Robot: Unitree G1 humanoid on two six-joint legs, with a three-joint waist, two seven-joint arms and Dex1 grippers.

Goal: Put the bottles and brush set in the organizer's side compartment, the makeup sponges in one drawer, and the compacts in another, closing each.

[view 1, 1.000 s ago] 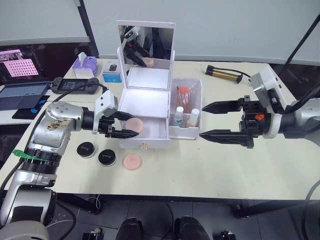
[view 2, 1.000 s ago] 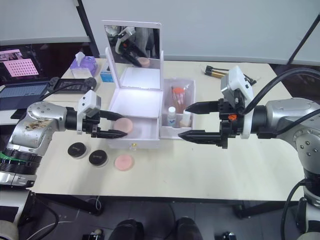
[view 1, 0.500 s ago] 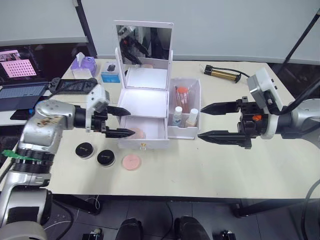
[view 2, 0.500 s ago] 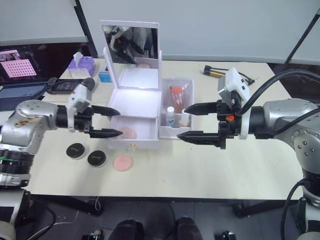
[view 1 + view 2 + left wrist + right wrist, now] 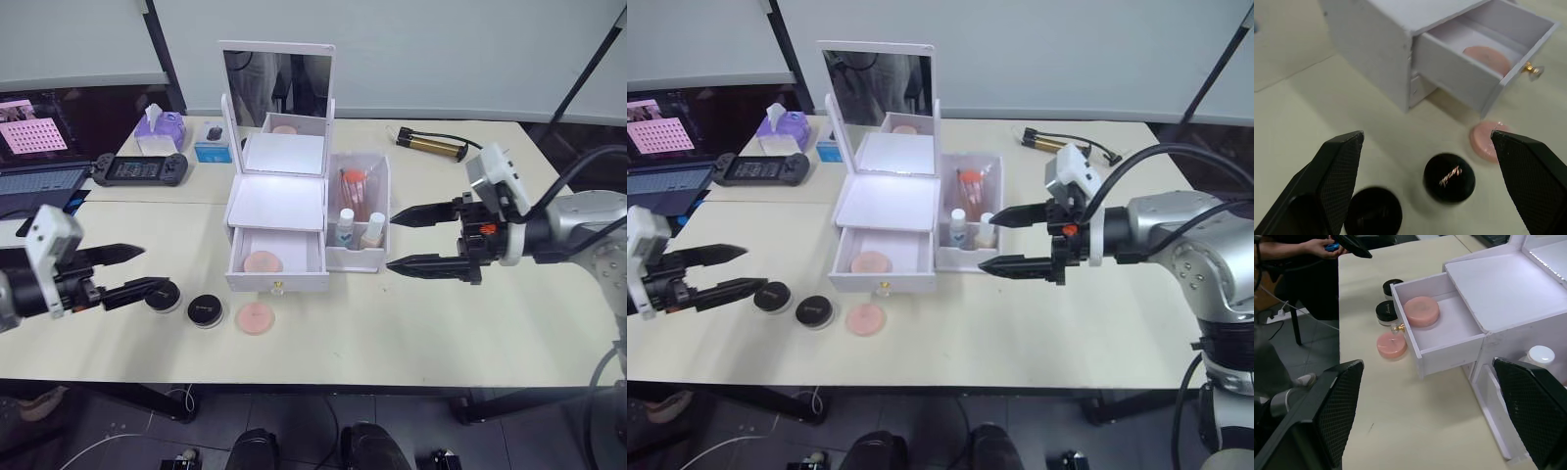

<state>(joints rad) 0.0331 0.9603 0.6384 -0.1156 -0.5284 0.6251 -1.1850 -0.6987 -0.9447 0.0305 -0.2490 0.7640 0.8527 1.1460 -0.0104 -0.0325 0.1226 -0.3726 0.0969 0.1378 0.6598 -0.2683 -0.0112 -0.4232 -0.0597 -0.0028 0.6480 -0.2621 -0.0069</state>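
The second makeup sponge is lying flat on the table, just in front of the open drawer of the organizer; being a round disc, it is offering no long axis for the grasp. The first sponge is already resting inside that drawer. To the left of the loose sponge the two compacts are sitting side by side, and the left gripper is hovering at the far left of the table, its two fingers spread apart with nothing between them. So the loose sponge is lying to the right of this gripper, beyond both compacts, and I judge the left arm is the nearer one for picking it. The right gripper is waiting on the right of the organizer, also with fingers apart and empty, close to the side compartment where the bottles and the brush set are already standing. The left wrist view is showing the gold knob of the drawer almost above the loose sponge, and a script mark on one compact lid. The right wrist view is showing a person's hand holding a small blue object beyond the table edge.
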